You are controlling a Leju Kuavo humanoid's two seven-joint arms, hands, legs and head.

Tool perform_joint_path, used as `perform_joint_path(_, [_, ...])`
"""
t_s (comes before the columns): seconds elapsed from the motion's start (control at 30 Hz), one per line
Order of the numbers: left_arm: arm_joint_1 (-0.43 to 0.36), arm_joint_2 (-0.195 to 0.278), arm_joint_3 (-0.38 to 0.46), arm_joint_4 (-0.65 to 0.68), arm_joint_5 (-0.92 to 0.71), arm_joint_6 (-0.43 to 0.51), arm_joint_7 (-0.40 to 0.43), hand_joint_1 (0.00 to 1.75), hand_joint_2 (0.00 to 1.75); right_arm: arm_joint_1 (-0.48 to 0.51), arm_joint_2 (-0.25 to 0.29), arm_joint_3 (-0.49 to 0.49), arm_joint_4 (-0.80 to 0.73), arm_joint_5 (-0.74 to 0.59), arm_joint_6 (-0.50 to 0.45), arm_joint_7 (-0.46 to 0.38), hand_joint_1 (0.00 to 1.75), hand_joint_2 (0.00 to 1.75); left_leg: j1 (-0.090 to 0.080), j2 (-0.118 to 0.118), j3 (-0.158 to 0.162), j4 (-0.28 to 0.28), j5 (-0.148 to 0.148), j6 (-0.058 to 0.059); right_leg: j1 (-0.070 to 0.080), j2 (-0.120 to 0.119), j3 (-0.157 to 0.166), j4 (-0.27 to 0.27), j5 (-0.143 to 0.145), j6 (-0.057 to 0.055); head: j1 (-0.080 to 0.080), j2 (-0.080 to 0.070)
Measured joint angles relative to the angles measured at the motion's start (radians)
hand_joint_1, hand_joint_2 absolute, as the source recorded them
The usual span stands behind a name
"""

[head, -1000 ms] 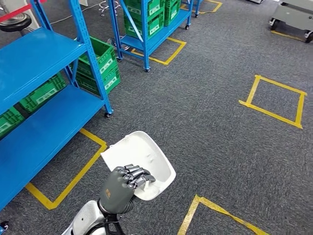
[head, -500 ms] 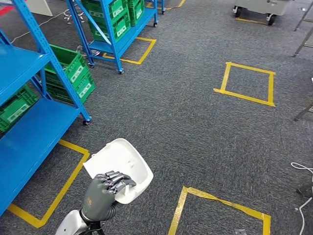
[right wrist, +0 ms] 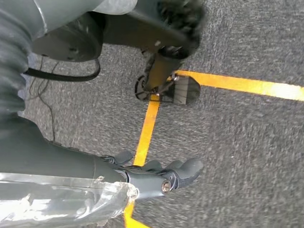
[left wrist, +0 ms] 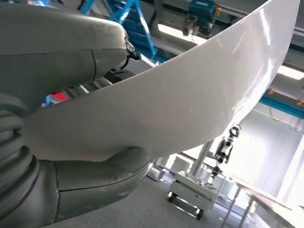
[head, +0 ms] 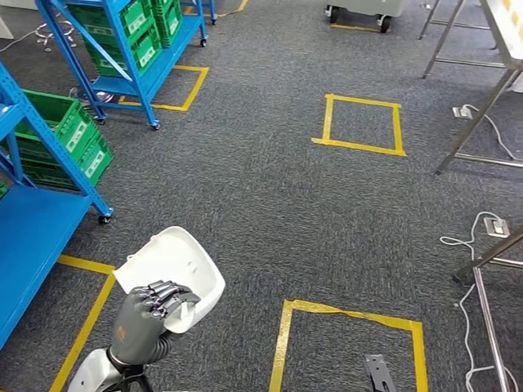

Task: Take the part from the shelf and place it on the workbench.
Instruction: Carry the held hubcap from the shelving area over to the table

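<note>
The part is a white, shallow, curved plastic shell (head: 176,261). My left hand (head: 145,322) grips its near edge low in the head view, fingers curled over the rim. In the left wrist view the shell (left wrist: 186,99) arches across the picture with my thumb (left wrist: 100,178) pressed under it. My right hand (right wrist: 157,175) hangs beside my body above the carpet, fingers stretched out close together and holding nothing. The blue shelf (head: 31,237) lies at the left edge.
Grey carpet carries yellow tape squares (head: 360,122), one just ahead of me (head: 346,343). A second blue rack with green crates (head: 132,49) stands far left. Metal frame legs (head: 475,106) and white cables (head: 475,237) are at the right. A wheeled cart (head: 358,10) sits far off.
The whole view has swung to the right as my body turned: the shelves slid left and the frame legs and cables came in at the right. The shell stays in my left hand.
</note>
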Motion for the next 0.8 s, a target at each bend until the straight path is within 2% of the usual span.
perform_joint_path(0.03, [-0.003,0.001,0.0,0.0,0.0,0.0,0.0,1.75,1.75,-0.002,0.002,0.0,-0.001,0.0,-0.001,0.001,0.0,1.75,-0.002,0.01,0.004,0.0,-0.006,-0.006,0.002,-0.021,0.041,-0.07,0.019,-0.001,0.0,0.0])
perform_joint_path(0.07, [-0.009,0.002,0.0,0.001,0.0,0.0,-0.001,1.75,1.75,-0.004,0.005,0.0,-0.003,-0.001,-0.002,0.003,0.0,1.75,-0.004,0.019,0.007,0.001,-0.011,-0.012,0.004,-0.035,0.071,-0.121,0.029,-0.007,-0.002,0.0])
perform_joint_path(0.1, [-0.016,0.002,-0.002,0.002,0.001,0.0,-0.003,1.75,1.75,-0.007,0.009,0.0,-0.004,-0.002,-0.003,0.004,0.0,1.75,-0.006,0.027,0.01,0.001,-0.016,-0.018,0.007,-0.043,0.086,-0.146,0.028,-0.015,-0.003,0.0])
perform_joint_path(0.13, [-0.025,0.002,-0.003,0.004,0.002,-0.001,-0.005,1.75,1.75,-0.008,0.012,0.0,-0.005,-0.002,-0.005,0.005,0.0,1.75,-0.006,0.035,0.013,0.0,-0.021,-0.024,0.01,-0.039,0.086,-0.151,0.021,-0.025,-0.005,0.0])
perform_joint_path(0.2, [-0.044,0.002,-0.009,0.009,0.007,-0.001,-0.011,1.75,1.75,-0.007,0.013,-0.002,-0.008,-0.004,-0.008,0.003,0.0,1.75,-0.002,0.045,0.025,-0.001,-0.031,-0.037,0.013,-0.014,0.092,-0.154,0.016,-0.045,-0.008,0.0])
perform_joint_path(0.23, [-0.052,0.001,-0.013,0.012,0.009,-0.001,-0.014,1.75,1.75,-0.005,0.013,-0.003,-0.009,-0.006,-0.009,-0.002,0.0,1.75,0.001,0.033,0.025,0.012,-0.04,-0.043,0.012,-0.003,0.1,-0.157,0.013,-0.053,-0.009,0.0])
perform_joint_path(0.27, [-0.06,0.001,-0.017,0.015,0.011,-0.002,-0.018,1.75,1.75,-0.003,0.014,-0.005,-0.011,-0.009,-0.01,-0.008,0.0,1.75,0.003,0.012,0.011,0.049,-0.056,-0.047,0.01,0.009,0.113,-0.161,0.011,-0.06,-0.012,0.0])
perform_joint_path(0.3, [-0.066,0.0,-0.022,0.019,0.01,-0.003,-0.021,1.75,1.75,-0.001,0.014,-0.007,-0.012,-0.012,-0.009,-0.017,0.0,1.75,0.004,-0.015,-0.021,0.111,-0.077,-0.049,0.009,0.02,0.123,-0.163,0.008,-0.066,-0.015,0.0])
perform_joint_path(0.33, [-0.069,-0.002,-0.029,0.024,0.008,-0.003,-0.024,1.75,1.75,0.0,0.014,-0.01,-0.012,-0.015,-0.007,-0.025,0.0,1.75,0.004,-0.037,-0.072,0.19,-0.101,-0.049,0.009,0.033,0.131,-0.164,0.002,-0.07,-0.018,0.0])
perform_joint_path(0.37, [-0.071,-0.004,-0.036,0.03,0.006,-0.004,-0.025,1.75,1.75,0.002,0.014,-0.013,-0.012,-0.017,-0.005,-0.032,0.0,1.75,0.004,-0.049,-0.128,0.266,-0.117,-0.049,0.009,0.048,0.139,-0.165,-0.005,-0.073,-0.019,0.0])
perform_joint_path(0.4, [-0.071,-0.005,-0.043,0.035,0.004,-0.004,-0.025,1.75,1.75,0.006,0.013,-0.014,-0.012,-0.018,-0.003,-0.037,0.0,1.75,0.004,-0.054,-0.175,0.315,-0.114,-0.049,0.009,0.064,0.148,-0.165,-0.013,-0.075,-0.02,0.0])
perform_joint_path(0.43, [-0.072,-0.007,-0.048,0.04,0.003,-0.005,-0.025,1.75,1.75,0.01,0.013,-0.015,-0.012,-0.018,-0.002,-0.04,0.0,1.75,0.004,-0.056,-0.205,0.326,-0.089,-0.048,0.009,0.081,0.159,-0.165,-0.022,-0.075,-0.02,0.0])
perform_joint_path(0.47, [-0.073,-0.008,-0.052,0.043,0.003,-0.005,-0.025,1.75,1.75,0.015,0.013,-0.016,-0.012,-0.018,-0.001,-0.042,0.0,1.75,0.004,-0.058,-0.212,0.295,-0.041,-0.047,0.009,0.098,0.173,-0.165,-0.033,-0.073,-0.02,0.0])
perform_joint_path(0.5, [-0.074,-0.008,-0.055,0.046,0.003,-0.005,-0.025,1.75,1.75,0.018,0.013,-0.016,-0.012,-0.019,-0.001,-0.043,0.0,1.75,0.005,-0.068,-0.203,0.234,0.021,-0.047,0.007,0.115,0.189,-0.166,-0.046,-0.071,-0.02,0.0])
perform_joint_path(0.53, [-0.076,-0.008,-0.058,0.048,0.002,-0.005,-0.025,1.75,1.75,0.02,0.013,-0.017,-0.012,-0.019,0.0,-0.044,0.0,1.75,0.007,-0.089,-0.187,0.161,0.079,-0.047,0.006,0.131,0.203,-0.166,-0.061,-0.066,-0.021,0.0])
perform_joint_path(0.57, [-0.078,-0.01,-0.061,0.05,0.001,-0.007,-0.026,1.75,1.75,0.021,0.013,-0.02,-0.012,-0.022,0.001,-0.046,0.0,1.75,0.008,-0.11,-0.168,0.095,0.113,-0.046,0.006,0.146,0.214,-0.166,-0.077,-0.061,-0.024,0.0])
perform_joint_path(0.6, [-0.08,-0.012,-0.067,0.052,-0.005,-0.011,-0.026,1.75,1.75,0.022,0.012,-0.024,-0.012,-0.025,0.004,-0.05,0.0,1.75,0.009,-0.127,-0.155,0.049,0.124,-0.045,0.005,0.158,0.222,-0.171,-0.092,-0.056,-0.025,0.0])
perform_joint_path(0.63, [-0.086,-0.017,-0.075,0.054,-0.014,-0.015,-0.027,1.75,1.75,0.026,0.011,-0.029,-0.013,-0.03,0.008,-0.056,0.0,1.75,0.008,-0.135,-0.146,0.025,0.115,-0.04,0.004,0.167,0.232,-0.175,-0.097,-0.05,-0.026,0.0])
perform_joint_path(0.67, [-0.094,-0.025,-0.085,0.056,-0.025,-0.021,-0.026,1.75,1.75,0.032,0.007,-0.035,-0.013,-0.035,0.015,-0.063,0.0,1.75,0.007,-0.128,-0.137,0.014,0.097,-0.031,0.003,0.171,0.241,-0.18,-0.099,-0.045,-0.026,0.0])
perform_joint_path(0.7, [-0.103,-0.035,-0.097,0.059,-0.036,-0.027,-0.025,1.75,1.75,0.04,0.001,-0.042,-0.013,-0.039,0.021,-0.069,0.0,1.75,0.006,-0.121,-0.127,0.012,0.086,-0.023,0.002,0.165,0.246,-0.179,-0.096,-0.041,-0.023,0.0])
perform_joint_path(0.73, [-0.111,-0.045,-0.108,0.062,-0.044,-0.031,-0.022,1.75,1.75,0.048,-0.005,-0.048,-0.013,-0.042,0.028,-0.075,0.0,1.75,0.005,-0.114,-0.114,0.01,0.076,-0.014,0.003,0.14,0.24,-0.152,-0.086,-0.035,-0.019,0.0])
perform_joint_path(0.77, [-0.117,-0.056,-0.118,0.066,-0.048,-0.034,-0.02,1.75,1.75,0.053,-0.01,-0.053,-0.013,-0.044,0.033,-0.08,0.0,1.75,0.004,-0.103,-0.097,0.009,0.065,-0.007,0.005,0.108,0.213,-0.103,-0.082,-0.03,-0.015,0.0])
perform_joint_path(0.8, [-0.121,-0.064,-0.127,0.071,-0.05,-0.037,-0.019,1.75,1.75,0.056,-0.013,-0.059,-0.012,-0.045,0.037,-0.085,0.0,1.75,0.002,-0.091,-0.079,0.009,0.053,-0.002,0.008,0.074,0.17,-0.034,-0.084,-0.027,-0.012,0.0])
